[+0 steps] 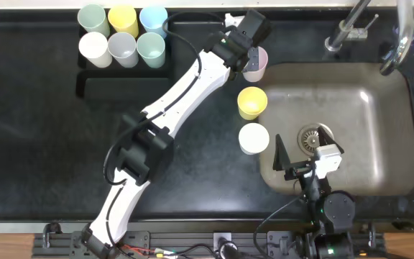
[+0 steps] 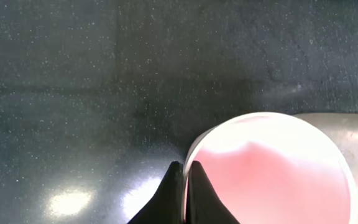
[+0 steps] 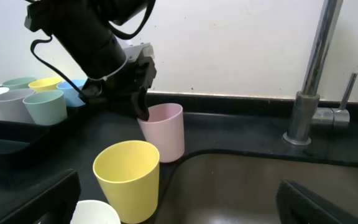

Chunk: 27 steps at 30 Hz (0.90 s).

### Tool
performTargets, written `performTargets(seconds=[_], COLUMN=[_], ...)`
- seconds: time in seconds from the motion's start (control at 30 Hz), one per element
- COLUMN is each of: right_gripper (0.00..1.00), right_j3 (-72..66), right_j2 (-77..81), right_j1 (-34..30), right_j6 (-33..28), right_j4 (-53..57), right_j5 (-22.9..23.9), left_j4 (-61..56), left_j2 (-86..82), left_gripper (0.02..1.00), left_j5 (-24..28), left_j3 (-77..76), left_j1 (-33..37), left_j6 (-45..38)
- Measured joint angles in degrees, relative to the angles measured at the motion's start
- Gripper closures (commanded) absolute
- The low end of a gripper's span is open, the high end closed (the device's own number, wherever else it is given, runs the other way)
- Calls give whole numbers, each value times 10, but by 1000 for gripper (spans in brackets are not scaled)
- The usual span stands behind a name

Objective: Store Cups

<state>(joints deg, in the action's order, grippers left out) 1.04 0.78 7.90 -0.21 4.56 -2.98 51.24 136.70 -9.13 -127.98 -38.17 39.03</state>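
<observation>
Pinching the rim of the pale pink plastic cup [image 2: 272,168] with my left gripper [image 2: 183,165]: jaws nearly closed, the cup wall caught between them. Pink cup upright on the black speckled countertop [image 1: 34,108], at the back left corner of the steel sink [image 1: 365,108]. Yellow plastic cup [image 1: 251,101] next along the sink's left edge, then white plastic cup [image 1: 254,137]; all three upright, none touching. My right gripper [image 1: 287,162] hangs over the sink basin, jaws spread wide, holding nothing. Chrome tap [image 3: 316,81] behind the sink. Farther left on the counter, black tray [image 1: 85,75] with six upright cups in two rows of three.
</observation>
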Motion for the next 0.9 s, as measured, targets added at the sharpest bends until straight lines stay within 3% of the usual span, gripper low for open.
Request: performTargets(seconds=[0.27, 0.43, 0.6, 0.73, 0.9], right_gripper=[3, 3, 5, 3, 3], right_j3=[0, 0, 0, 0, 0], right_j2=[0, 0, 0, 0, 0], right_j1=[0, 0, 0, 0, 0], right_j6=[0, 0, 0, 0, 0], right_j4=[0, 0, 0, 0, 0], right_j5=[0, 0, 0, 0, 0], left_j4=[44, 118, 119, 112, 87], left_j2=[-3, -56, -209, -356, -490], left_gripper=[985, 985, 985, 985, 985], left_j5=[-14, -91, -155, -175, -165], left_j3=[-4, 11, 61, 122, 261], left_j1=[0, -2, 15, 69, 204], left_j6=[-3, -17, -21, -21, -21])
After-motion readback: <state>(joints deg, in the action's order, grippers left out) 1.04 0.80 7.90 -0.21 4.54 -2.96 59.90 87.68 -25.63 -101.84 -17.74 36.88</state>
